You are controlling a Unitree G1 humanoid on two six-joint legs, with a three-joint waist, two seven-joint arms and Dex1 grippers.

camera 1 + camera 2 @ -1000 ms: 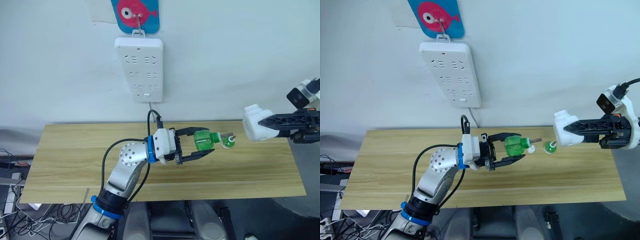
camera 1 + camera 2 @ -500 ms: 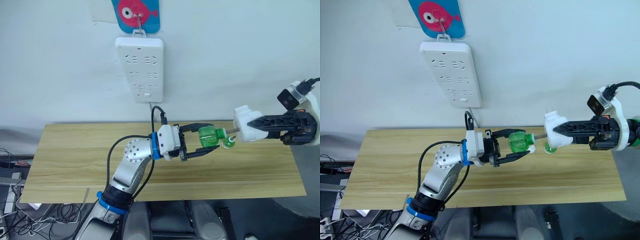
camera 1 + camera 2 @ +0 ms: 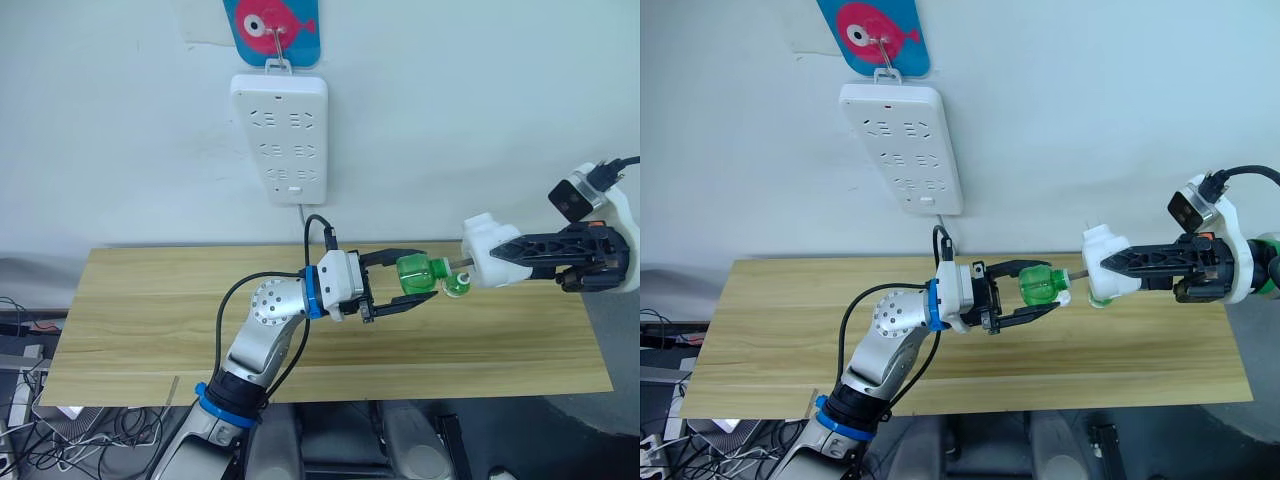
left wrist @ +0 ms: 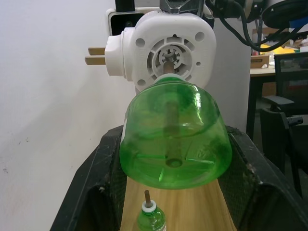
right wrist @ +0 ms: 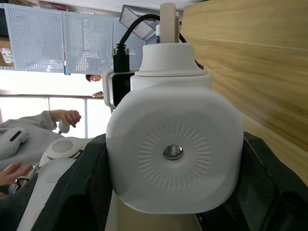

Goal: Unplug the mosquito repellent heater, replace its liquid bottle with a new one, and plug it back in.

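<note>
My left gripper (image 3: 428, 277) is shut on the new liquid bottle (image 3: 412, 273), a translucent green bottle held on its side above the table. Its dark wick rod (image 3: 1076, 272) points at the mosquito repellent heater (image 3: 485, 262). The rod's tip reaches the round hole in the heater's face (image 4: 168, 55). My right gripper (image 3: 506, 262) is shut on that white heater, whose two plug prongs (image 4: 96, 54) stick out sideways. The old one (image 3: 458, 286), a small green bottle with a whitish top, stands upright on the table just below the meeting point.
A long white power strip (image 3: 279, 135) hangs on the wall under a fish-shaped hook (image 3: 270, 25), its cord dropping behind the wooden table (image 3: 150, 300). A small white piece (image 3: 1064, 297) shows just under the held bottle's neck.
My right gripper has carried the heater to the left, up to the held bottle, so the wick now meets the heater's hole. My left gripper has shifted slightly right.
</note>
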